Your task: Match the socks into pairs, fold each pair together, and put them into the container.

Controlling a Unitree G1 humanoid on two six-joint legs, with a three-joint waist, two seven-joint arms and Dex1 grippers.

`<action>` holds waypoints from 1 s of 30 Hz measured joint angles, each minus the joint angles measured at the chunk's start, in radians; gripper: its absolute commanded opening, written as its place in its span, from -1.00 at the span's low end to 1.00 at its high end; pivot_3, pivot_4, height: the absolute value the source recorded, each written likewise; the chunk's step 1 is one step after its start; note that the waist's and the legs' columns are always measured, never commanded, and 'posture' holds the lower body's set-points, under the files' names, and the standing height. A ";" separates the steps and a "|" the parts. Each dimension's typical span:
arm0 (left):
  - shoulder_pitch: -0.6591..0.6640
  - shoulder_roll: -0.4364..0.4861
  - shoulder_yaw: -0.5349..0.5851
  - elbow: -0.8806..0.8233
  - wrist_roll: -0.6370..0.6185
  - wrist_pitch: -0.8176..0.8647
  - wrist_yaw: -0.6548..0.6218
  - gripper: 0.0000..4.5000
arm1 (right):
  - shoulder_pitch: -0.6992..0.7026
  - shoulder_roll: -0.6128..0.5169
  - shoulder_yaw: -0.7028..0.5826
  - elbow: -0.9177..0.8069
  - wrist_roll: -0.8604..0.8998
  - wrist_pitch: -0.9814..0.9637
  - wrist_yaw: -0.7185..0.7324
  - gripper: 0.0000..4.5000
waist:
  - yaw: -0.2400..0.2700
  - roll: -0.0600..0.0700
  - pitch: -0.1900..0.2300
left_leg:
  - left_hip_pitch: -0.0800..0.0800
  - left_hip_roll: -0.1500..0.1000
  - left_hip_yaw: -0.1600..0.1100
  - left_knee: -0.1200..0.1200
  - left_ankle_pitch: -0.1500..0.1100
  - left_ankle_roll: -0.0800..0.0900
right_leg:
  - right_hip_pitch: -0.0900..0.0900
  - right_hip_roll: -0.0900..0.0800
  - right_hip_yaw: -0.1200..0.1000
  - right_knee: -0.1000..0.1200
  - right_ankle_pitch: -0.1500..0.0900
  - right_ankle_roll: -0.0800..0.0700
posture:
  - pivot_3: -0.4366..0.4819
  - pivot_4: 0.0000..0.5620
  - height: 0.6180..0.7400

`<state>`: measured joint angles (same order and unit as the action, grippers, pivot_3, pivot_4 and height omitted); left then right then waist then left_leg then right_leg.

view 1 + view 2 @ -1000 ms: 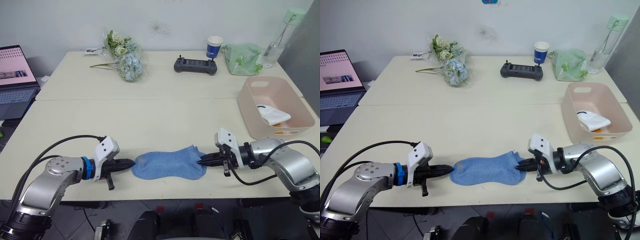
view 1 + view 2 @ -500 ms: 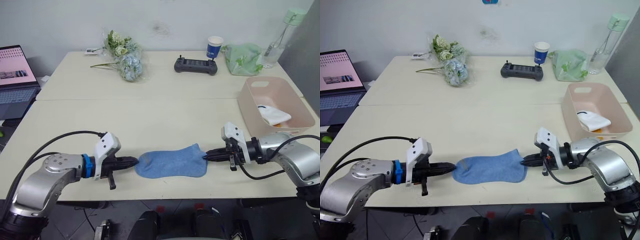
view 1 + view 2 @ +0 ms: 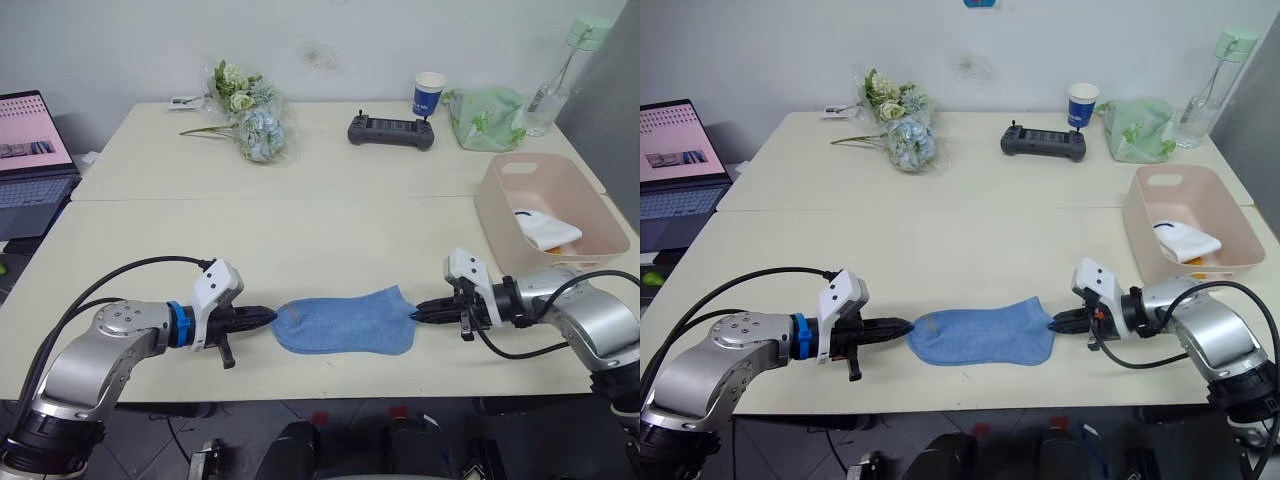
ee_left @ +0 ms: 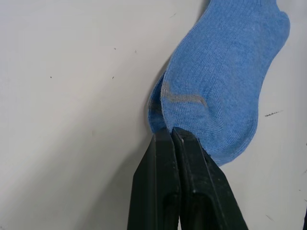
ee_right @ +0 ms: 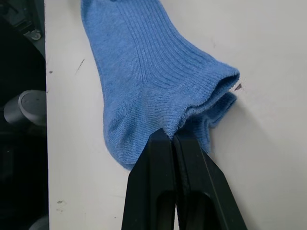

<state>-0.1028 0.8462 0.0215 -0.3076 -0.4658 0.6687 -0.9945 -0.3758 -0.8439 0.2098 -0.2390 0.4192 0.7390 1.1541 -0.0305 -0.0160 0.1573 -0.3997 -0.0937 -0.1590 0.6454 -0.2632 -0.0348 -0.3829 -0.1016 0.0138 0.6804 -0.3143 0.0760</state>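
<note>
**What sat on my table**

My cream table (image 3: 330, 230) carried the light blue socks (image 3: 345, 322) at its near edge. The pink container (image 3: 505, 225) stood to my right. Along the far side lay flowers (image 3: 245, 122), a black controller (image 3: 391, 131), a paper cup (image 3: 428, 95), a green bag (image 3: 487, 117) and a bottle (image 3: 560, 75).

Open tabletop (image 3: 300, 240): bare across the middle, from the blue socks (image 3: 345, 322) at the near edge to the far row.
Far row obstacles: flowers (image 3: 247, 118), controller (image 3: 391, 131), paper cup (image 3: 428, 94), green bag (image 3: 486, 117), bottle (image 3: 560, 72).
Right edge: pink tub (image 3: 500, 215), open-topped, a white sock (image 3: 545, 229) inside.
Left edge: laptop (image 3: 32, 150).
</note>
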 measured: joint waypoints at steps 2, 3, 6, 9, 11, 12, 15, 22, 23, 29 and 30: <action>0.002 0.003 -0.016 0.000 0.008 -0.003 -0.003 -0.99 | 0.001 0.000 0.000 -0.006 0.000 0.012 0.000 -1.00 | 0.000 0.000 0.000 | 0.000 0.000 0.000 0.000 0.000 0.000 | 0.000 0.000 0.000 0.000 0.000 0.000 | -0.05 -0.47 1.00; 0.006 0.004 -0.025 0.000 0.014 -0.006 -0.008 -0.99 | 0.002 0.000 0.000 -0.011 0.000 0.015 0.000 -1.00 | 0.000 0.000 0.000 | 0.000 0.000 0.000 0.000 0.000 0.000 | 0.000 0.000 0.000 0.000 0.000 0.000 | -0.05 -0.47 1.00; 0.012 0.006 -0.040 0.004 0.029 -0.024 -0.020 -0.99 | 0.003 -0.001 0.000 -0.029 0.001 0.025 0.000 -1.00 | 0.000 0.000 0.000 | 0.000 0.000 0.000 0.000 0.000 0.000 | 0.000 0.000 0.000 0.000 0.000 0.000 | -0.05 -0.47 1.00; 0.012 0.007 -0.040 0.010 0.041 -0.029 -0.020 -0.99 | 0.003 -0.001 0.000 -0.032 -0.001 0.033 -0.004 -1.00 | 0.000 0.000 0.000 | 0.000 0.000 0.000 0.000 0.000 0.000 | 0.000 0.000 0.000 0.000 0.000 0.000 | -0.05 -0.47 1.00; 0.012 0.006 -0.040 0.016 0.047 -0.034 -0.020 -0.99 | 0.003 -0.001 0.001 -0.032 -0.003 0.033 -0.006 -1.00 | 0.000 0.000 0.000 | 0.000 0.000 0.000 0.000 0.000 0.000 | 0.000 0.000 0.000 0.000 0.000 0.000 | -0.05 -0.47 1.00; 0.011 0.006 -0.043 0.024 0.052 -0.043 -0.020 -0.99 | 0.002 -0.001 0.004 -0.032 -0.004 0.033 -0.008 -1.00 | 0.000 0.000 0.000 | 0.000 0.000 0.000 0.000 0.000 0.000 | 0.000 0.000 0.000 0.000 0.000 0.000 | -0.05 -0.47 1.00; 0.009 -0.008 -0.063 0.043 0.070 -0.070 -0.019 -0.99 | 0.002 0.000 0.013 -0.032 -0.007 0.033 -0.015 -1.00 | 0.000 0.000 0.000 | 0.000 0.000 0.000 0.000 0.000 0.000 | 0.000 0.000 0.000 0.000 0.000 0.000 | -0.05 -0.47 1.00; -0.010 -0.027 -0.036 0.048 0.069 -0.084 0.008 -0.14 | 0.002 0.000 -0.001 -0.022 -0.027 -0.005 -0.035 -0.06 | -0.001 0.000 0.000 | 0.000 0.000 0.000 0.000 0.000 0.000 | 0.000 0.000 0.000 0.000 0.000 0.000 | -0.05 -0.47 1.00; -0.009 -0.027 -0.019 0.048 0.062 -0.076 0.015 0.01 | 0.002 0.000 -0.012 -0.019 -0.027 -0.018 -0.040 -0.06 | -0.001 0.000 0.000 | 0.000 0.000 0.000 0.000 0.000 0.000 | 0.000 0.000 0.000 0.000 0.000 0.000 | -0.05 -0.47 1.00; 0.003 -0.019 0.059 0.028 0.043 -0.089 0.034 0.29 | -0.025 0.037 -0.090 -0.017 -0.021 -0.101 -0.066 -0.06 | -0.001 0.000 0.000 | 0.000 0.000 0.000 0.000 0.000 0.000 | 0.000 0.000 0.000 0.000 0.000 0.000 | -0.05 -0.47 1.00; 0.001 -0.025 0.058 0.020 0.046 -0.104 0.037 0.29 | -0.027 0.054 -0.091 -0.023 -0.021 -0.110 -0.072 -0.06 | 0.000 0.000 0.000 | 0.000 0.000 0.000 0.000 0.000 0.000 | 0.000 0.000 0.000 0.000 0.000 0.000 | -0.05 -0.47 1.00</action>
<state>-0.1023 0.8217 0.0794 -0.2877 -0.4200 0.5643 -0.9575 -0.4029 -0.7899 0.1192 -0.2617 0.3986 0.6285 1.0822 -0.0306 -0.0160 0.1573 -0.3996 -0.0937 -0.1591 0.6453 -0.2632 -0.0349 -0.3832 -0.1017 0.0138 0.6805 -0.3143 0.0760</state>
